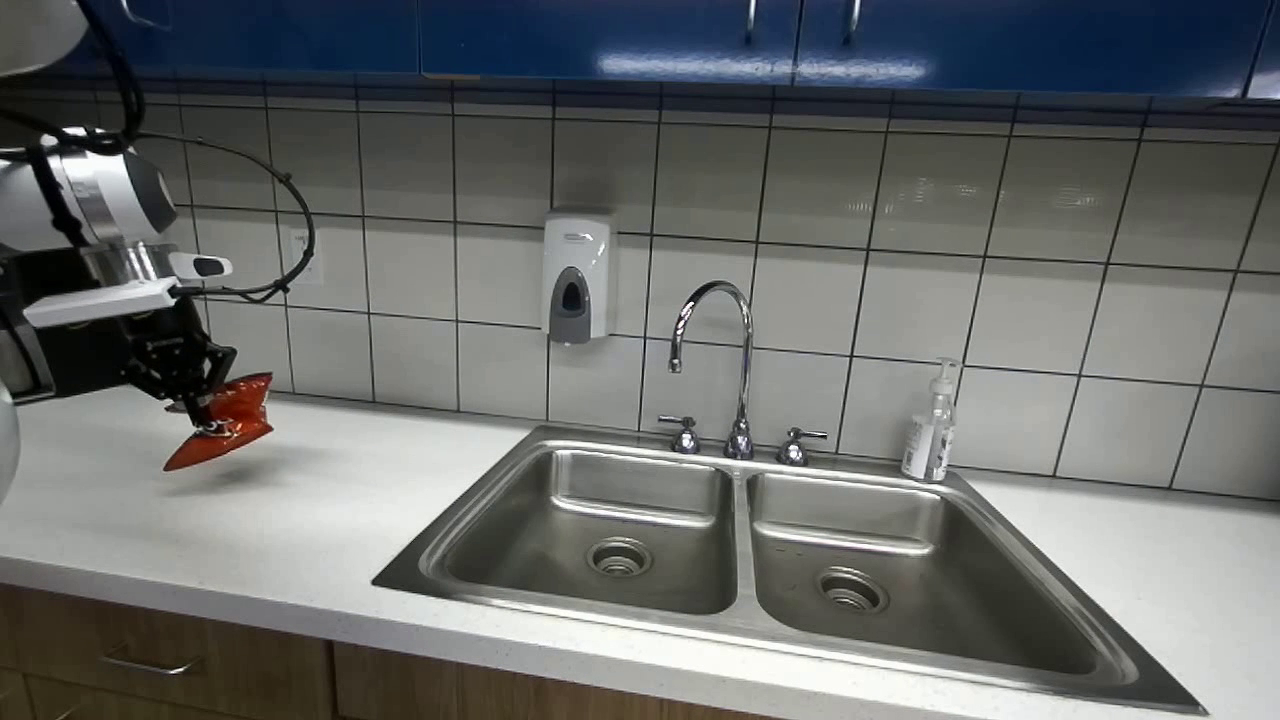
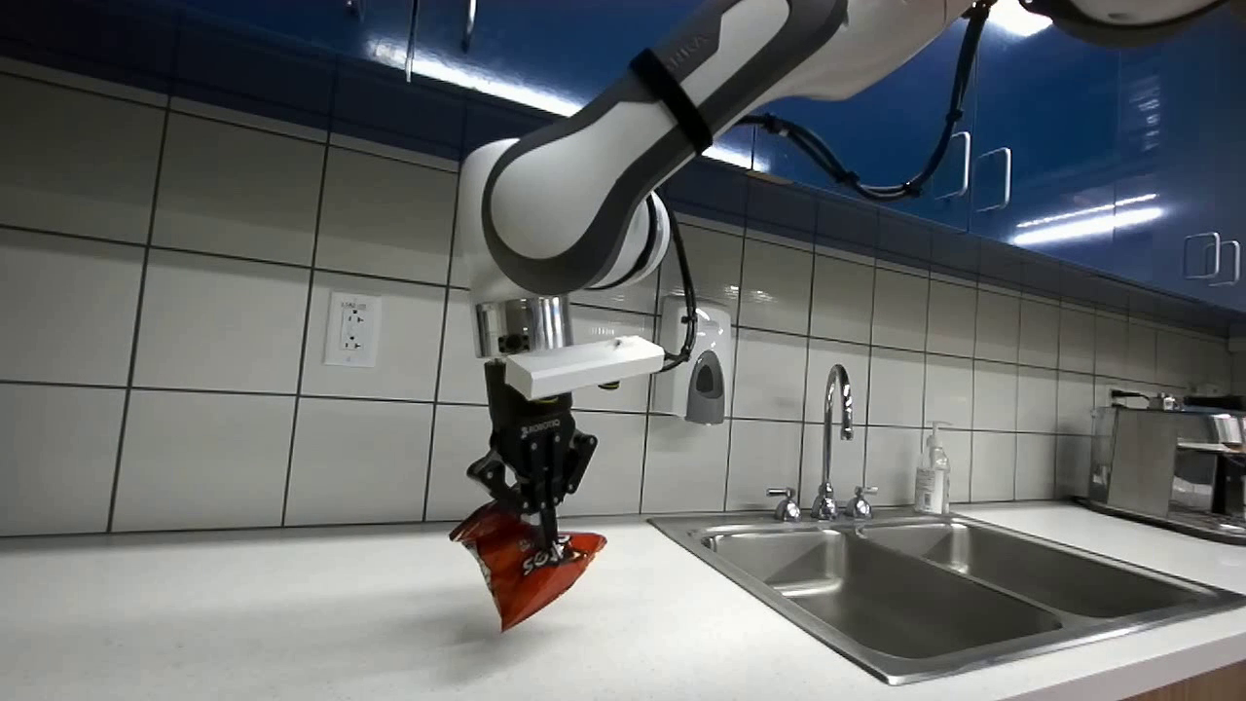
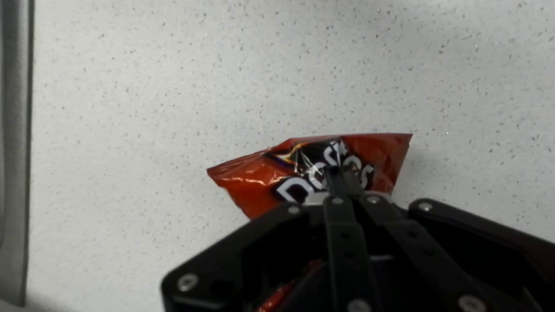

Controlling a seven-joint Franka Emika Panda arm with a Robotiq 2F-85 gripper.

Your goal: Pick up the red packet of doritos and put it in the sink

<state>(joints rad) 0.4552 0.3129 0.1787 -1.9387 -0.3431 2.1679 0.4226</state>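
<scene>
Right up front in the wrist view, the gripper point(image 3: 342, 175) has its jaws pressed narrow on the red bag point(image 3: 299, 169), creasing its lettering: it's a pinch near the middle! The bag hangs aslant just above the pale counter point(image 2: 292, 623), one corner drooping, a shadow point(image 1: 235, 480) beneath. Danger here: foil is likely slick, and a jolt could let it swivel or slide free from so thin a hold. Next along comes the double sink point(image 1: 745, 620), well apart from the bag. Carry this low and that corner could catch the metal rim and get tugged loose; let go too soon and it drops on the counter or straddles the edge. Farther back stands the curved tap point(image 1: 746, 370), and too deep a reach could knock it.
</scene>
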